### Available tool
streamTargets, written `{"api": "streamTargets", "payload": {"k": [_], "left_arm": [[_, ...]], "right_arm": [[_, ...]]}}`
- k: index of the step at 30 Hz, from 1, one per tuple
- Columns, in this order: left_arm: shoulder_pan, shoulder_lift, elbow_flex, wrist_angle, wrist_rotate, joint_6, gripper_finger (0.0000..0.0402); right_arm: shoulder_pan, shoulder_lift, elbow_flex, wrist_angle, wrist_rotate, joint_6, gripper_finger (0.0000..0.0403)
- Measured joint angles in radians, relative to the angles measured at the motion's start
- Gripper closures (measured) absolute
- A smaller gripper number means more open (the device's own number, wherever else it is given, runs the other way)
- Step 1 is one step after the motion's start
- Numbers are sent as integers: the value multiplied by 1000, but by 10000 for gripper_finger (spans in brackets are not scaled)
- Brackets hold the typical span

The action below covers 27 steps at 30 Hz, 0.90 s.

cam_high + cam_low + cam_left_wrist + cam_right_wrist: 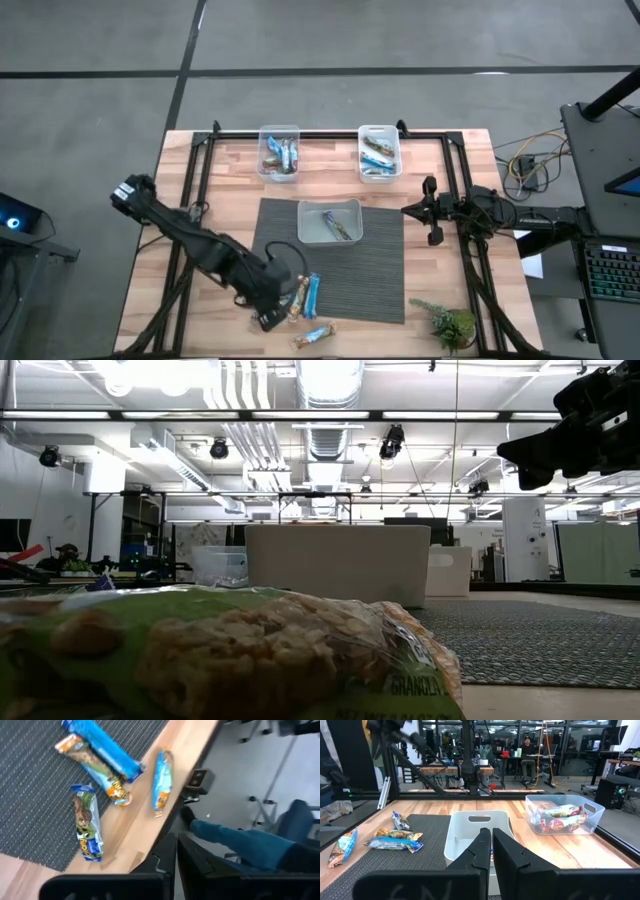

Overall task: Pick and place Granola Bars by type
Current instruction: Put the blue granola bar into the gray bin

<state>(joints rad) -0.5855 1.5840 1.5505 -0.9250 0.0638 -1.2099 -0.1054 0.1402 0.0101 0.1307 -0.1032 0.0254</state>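
Several granola bars lie loose near the table's near edge: a blue one (pixel 102 745), a tan-orange one (pixel 95 767) and a green-brown one (pixel 87 827) on the dark mat (pixel 375 280), and another blue one (pixel 162 782) on bare wood. One bar (pixel 230 650) fills the foreground of the low view. My left gripper (pixel 272 312) hovers just left of this cluster (pixel 305 295), shut and empty (pixel 176 857). My right gripper (pixel 430 212) waits, shut (pixel 490 842), at the mat's right edge. More bars lie in the tubs.
Two clear tubs (pixel 280 152) (pixel 380 150) with bars stand at the far edge. A white tub (pixel 330 222) sits on the mat with a bar inside. A small green plant (pixel 450 322) is at the near right corner. People sit beyond the table.
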Motion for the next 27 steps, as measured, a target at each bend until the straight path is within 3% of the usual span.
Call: {"api": "streamTargets", "payload": {"k": [8, 21, 27], "left_arm": [[-1, 128, -1, 0, -7, -18, 392], [-5, 172, -1, -95, -26, -6, 270], [-6, 172, -1, -222, -55, -57, 242]], "right_arm": [[0, 0, 0, 0, 0, 0, 394], [0, 0, 0, 0, 0, 0, 394], [0, 1, 0, 0, 0, 0, 394]]}}
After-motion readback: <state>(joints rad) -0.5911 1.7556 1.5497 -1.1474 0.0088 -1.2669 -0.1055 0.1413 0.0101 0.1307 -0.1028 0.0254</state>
